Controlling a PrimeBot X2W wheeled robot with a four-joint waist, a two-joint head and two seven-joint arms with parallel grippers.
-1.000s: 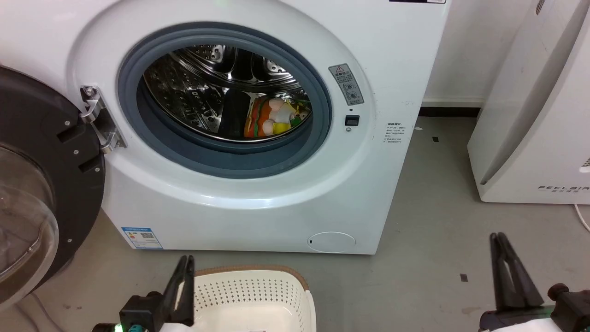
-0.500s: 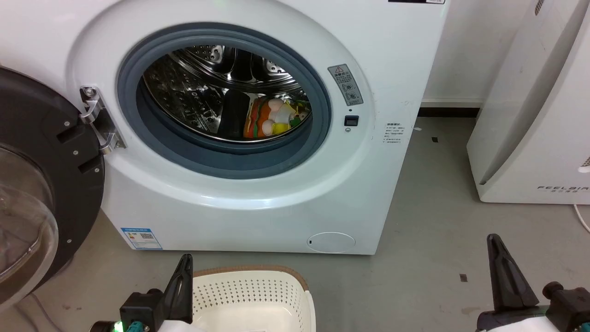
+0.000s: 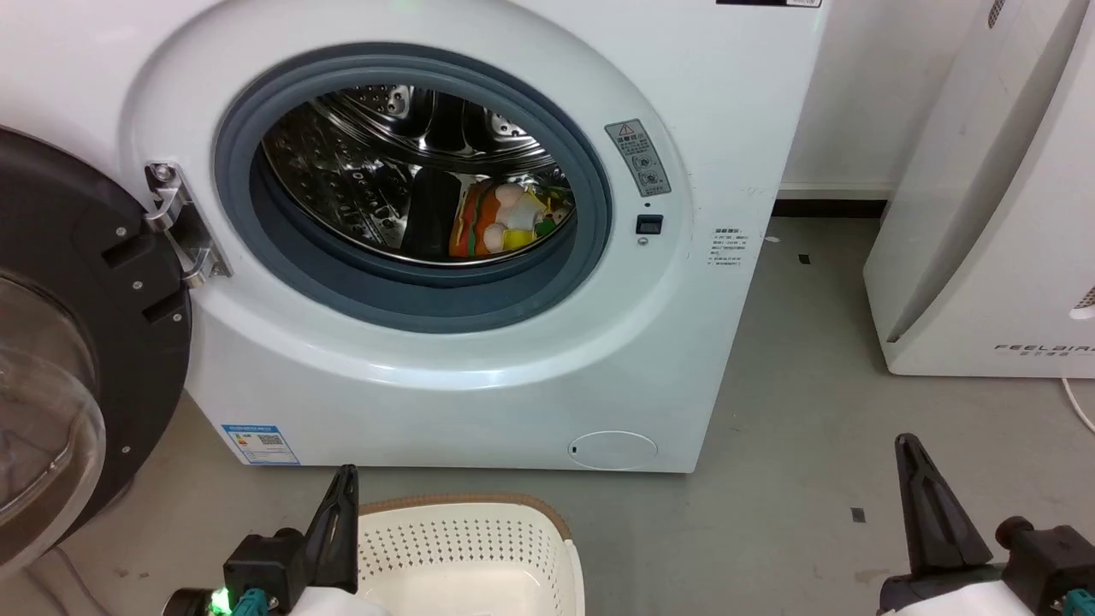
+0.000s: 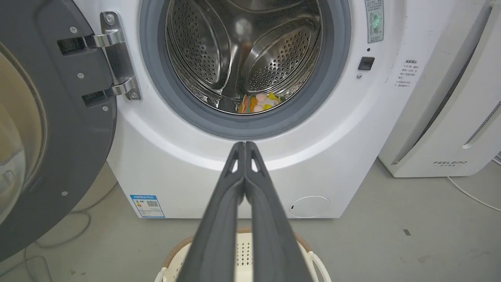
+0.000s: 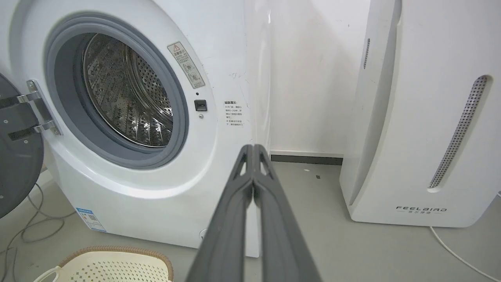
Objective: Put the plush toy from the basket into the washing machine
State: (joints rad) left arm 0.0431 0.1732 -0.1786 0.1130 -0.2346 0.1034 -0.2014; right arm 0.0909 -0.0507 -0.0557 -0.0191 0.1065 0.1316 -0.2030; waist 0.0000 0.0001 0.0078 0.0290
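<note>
The plush toy (image 3: 506, 221) lies inside the steel drum of the washing machine (image 3: 479, 359), low and right of the opening; the left wrist view catches the plush toy (image 4: 260, 103) behind the grey gasket. The dark round door (image 3: 81, 342) hangs open at the left. The cream basket (image 3: 466, 547) stands on the floor before the washer, what I see of its inside bare. My left gripper (image 3: 345, 479) is shut, beside the basket's left rim, its fingers (image 4: 242, 188) pressed together. My right gripper (image 3: 908, 449) is shut over bare floor at the lower right, fingers (image 5: 254, 184) closed.
A white FEELBIRD appliance (image 3: 992, 214) stands right of the washer, with a white cable (image 3: 1076, 402) on the floor by it. Grey floor (image 3: 796, 428) lies between the two machines. Cables (image 4: 66, 235) trail under the open door.
The head view has drifted slightly, so the washer sits a little further left. The right gripper has shifted a bit left in the picture. The toy lies still in the drum.
</note>
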